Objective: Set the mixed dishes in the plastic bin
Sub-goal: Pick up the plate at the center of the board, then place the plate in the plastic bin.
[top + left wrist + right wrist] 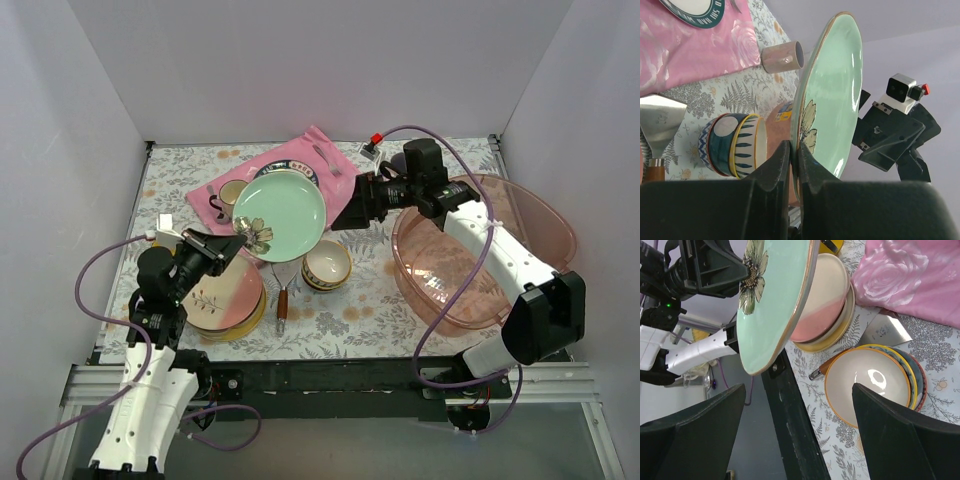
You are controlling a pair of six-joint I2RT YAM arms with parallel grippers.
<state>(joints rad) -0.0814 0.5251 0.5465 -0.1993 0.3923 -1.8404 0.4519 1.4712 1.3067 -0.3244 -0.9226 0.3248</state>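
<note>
Gripping the mint-green plate (283, 215) at its rim, just beside the painted flower, the left pincer (232, 248) is seen clamped shut on it, and the plate is held roughly level above the desk (380, 315). It is well apart from the plastic bin (548, 232), which stands at the desk's right side. The bin's inside is partly covered by the right arm crossing over it, so its contents cannot be fully told. The right pincer (342, 218) is spread wide with nothing between its jaws, just beside the plate's right edge. Below the plate, a cream bowl is seen nested inside the patterned bowls (870, 380). At the left, a pink-and-cream plate tops the stack of plates (228, 298). On the pink mat (325, 150), a white plate (695, 12) with a dark rim is largely hidden behind the green one. A pinkish mug (783, 56) is made out standing upright in the left wrist view only.
</note>
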